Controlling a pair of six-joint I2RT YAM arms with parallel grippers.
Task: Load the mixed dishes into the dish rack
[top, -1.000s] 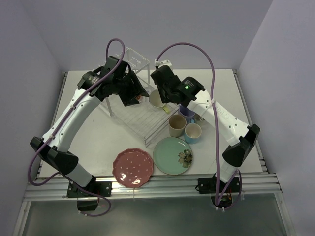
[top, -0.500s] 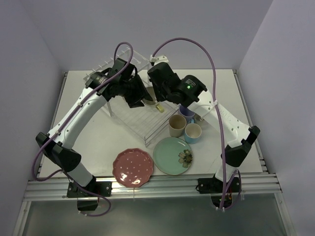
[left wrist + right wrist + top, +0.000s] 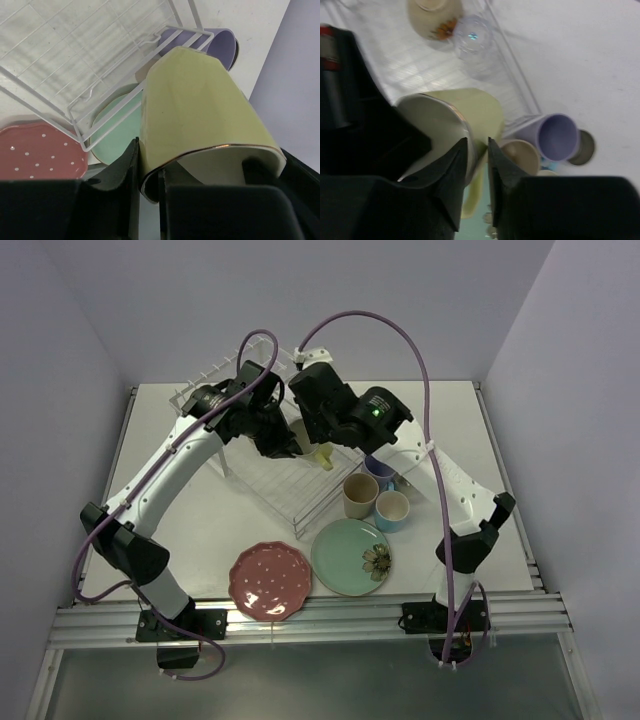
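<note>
Flagging handover risk: left hand (image 3: pixel 147 170) pinches yellow cup (image 3: pixel 200 110) at the rim. Right hand (image 3: pixel 477 150) sits narrow at its wall, and I can't tell if it grips. A shallow pinch could slip, dropping the cup onto the dish rack (image 3: pixel 75 65).

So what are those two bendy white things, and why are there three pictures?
They are two robot arms, the left arm and the right arm, bolted to a table. Each ends in a two-finger gripper. One picture looks down from above. The other two come from small cameras on the wrists, so each shows its own gripper at the bottom. Both arms meet over a wire rack at a yellow cup. The left gripper pinches its rim. The right gripper has a finger on each side of it, but I cannot tell if it squeezes. On the table sit a pink plate, a green plate, a beige cup, a blue cup and a purple cup.
</note>
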